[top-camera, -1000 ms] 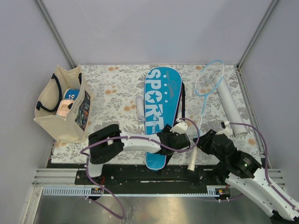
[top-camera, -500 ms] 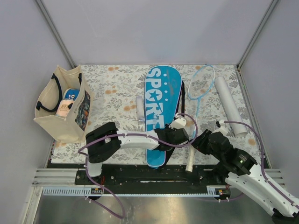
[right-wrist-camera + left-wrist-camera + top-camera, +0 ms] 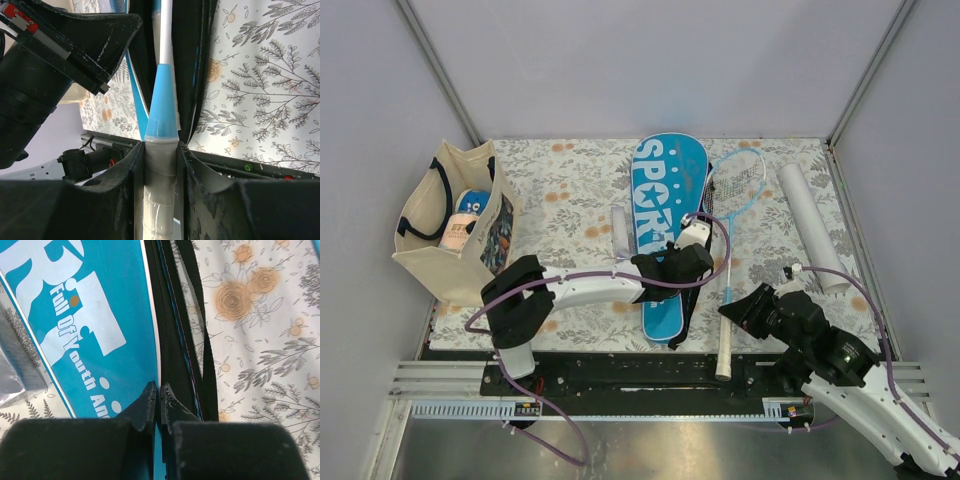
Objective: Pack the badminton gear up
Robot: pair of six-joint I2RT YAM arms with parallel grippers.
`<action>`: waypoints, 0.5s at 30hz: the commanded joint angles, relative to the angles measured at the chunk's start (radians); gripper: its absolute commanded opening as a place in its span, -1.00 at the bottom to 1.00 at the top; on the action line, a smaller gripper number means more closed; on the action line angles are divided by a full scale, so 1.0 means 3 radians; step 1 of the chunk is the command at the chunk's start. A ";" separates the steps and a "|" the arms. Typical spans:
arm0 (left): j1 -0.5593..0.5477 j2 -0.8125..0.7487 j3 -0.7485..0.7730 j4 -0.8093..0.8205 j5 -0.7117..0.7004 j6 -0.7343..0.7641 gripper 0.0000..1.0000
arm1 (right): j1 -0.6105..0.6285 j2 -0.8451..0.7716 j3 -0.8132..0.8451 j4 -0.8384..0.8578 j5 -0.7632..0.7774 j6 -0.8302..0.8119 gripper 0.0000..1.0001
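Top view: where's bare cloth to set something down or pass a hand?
Widest: floral tablecloth between the beige tote bag and the blue SPORT racket cover, bar a small white cylinder by the cover. Narrower: between the light-blue racket and the long white tube. Crowded: centre front, where left gripper pinches the cover, right gripper holds the racket.

On the counter (image 3: 570, 180) the racket cover (image 3: 665, 200) lies down the middle from back to front. A small cylindrical object (image 3: 619, 232) lies just beside it on the left, and the tote bag (image 3: 440, 270) stands at the far left. The racket (image 3: 738, 183) lies just right of the cover, head to the back and handle reaching past the near edge, with the tube (image 3: 806, 225) farther right. The left hand (image 3: 159, 390) pinches the cover's right edge, and the right hand (image 3: 161, 150) clasps the racket's handle.
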 commanded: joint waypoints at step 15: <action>0.0089 -0.0607 -0.0445 0.0987 0.0531 0.0463 -1.00 | -0.0017 0.0165 -0.0333 0.1053 -0.1024 0.0129 -1.00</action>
